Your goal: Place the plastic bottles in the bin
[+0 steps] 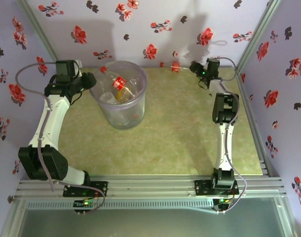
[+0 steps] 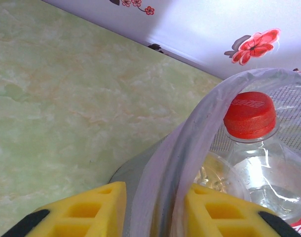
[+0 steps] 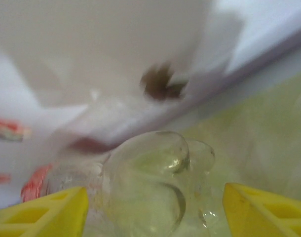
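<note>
The bin [image 1: 118, 111] stands at the back left of the table, with plastic bottles inside; one red-labelled bottle [image 1: 120, 82] leans near the top. My left gripper [image 1: 91, 80] sits at the bin's left rim. In the left wrist view its yellow fingers [image 2: 108, 207] stand open astride the rim [image 2: 200, 128], and a red-capped clear bottle [image 2: 259, 163] lies just inside. Another clear bottle [image 1: 174, 66] lies by the back wall. My right gripper [image 1: 193, 66] is open around its base [image 3: 150, 192], with a gap on each side.
The flowered back wall [image 1: 155, 29] rises right behind the lying bottle. The right wall and its metal post [image 1: 251, 49] stand near the right arm. Bare green tabletop [image 1: 180, 133] stretches between the bin and the right arm.
</note>
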Action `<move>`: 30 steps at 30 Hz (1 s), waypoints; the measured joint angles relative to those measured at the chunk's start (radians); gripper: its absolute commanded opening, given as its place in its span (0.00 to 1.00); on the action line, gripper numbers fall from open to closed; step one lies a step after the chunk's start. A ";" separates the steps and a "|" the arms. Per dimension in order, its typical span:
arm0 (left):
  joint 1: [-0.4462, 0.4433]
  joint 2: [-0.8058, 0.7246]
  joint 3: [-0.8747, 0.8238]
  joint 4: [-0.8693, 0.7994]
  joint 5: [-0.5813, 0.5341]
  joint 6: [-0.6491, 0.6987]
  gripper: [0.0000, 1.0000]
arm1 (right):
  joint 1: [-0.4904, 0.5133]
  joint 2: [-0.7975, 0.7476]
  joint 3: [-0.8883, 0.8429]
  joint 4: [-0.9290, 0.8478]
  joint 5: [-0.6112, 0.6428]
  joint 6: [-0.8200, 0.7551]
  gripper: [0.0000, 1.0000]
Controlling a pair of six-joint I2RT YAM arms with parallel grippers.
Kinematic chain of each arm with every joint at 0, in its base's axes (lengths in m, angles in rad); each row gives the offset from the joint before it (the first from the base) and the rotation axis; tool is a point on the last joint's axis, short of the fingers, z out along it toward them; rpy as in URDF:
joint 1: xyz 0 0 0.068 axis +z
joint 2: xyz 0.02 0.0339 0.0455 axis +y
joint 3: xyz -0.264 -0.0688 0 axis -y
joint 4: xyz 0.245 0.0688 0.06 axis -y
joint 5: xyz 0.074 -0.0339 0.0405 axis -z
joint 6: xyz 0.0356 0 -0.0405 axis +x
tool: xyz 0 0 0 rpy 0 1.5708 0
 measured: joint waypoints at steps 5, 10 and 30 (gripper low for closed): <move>0.000 -0.010 0.000 0.000 0.000 0.001 0.32 | 0.063 -0.204 -0.285 0.042 -0.047 -0.073 0.72; 0.000 -0.024 0.000 0.000 0.000 0.001 0.32 | 0.117 -0.400 -0.436 -0.042 -0.029 -0.211 0.73; 0.005 -0.054 -0.018 0.006 0.002 0.004 0.31 | 0.315 -0.189 0.053 -0.568 0.201 -0.693 0.94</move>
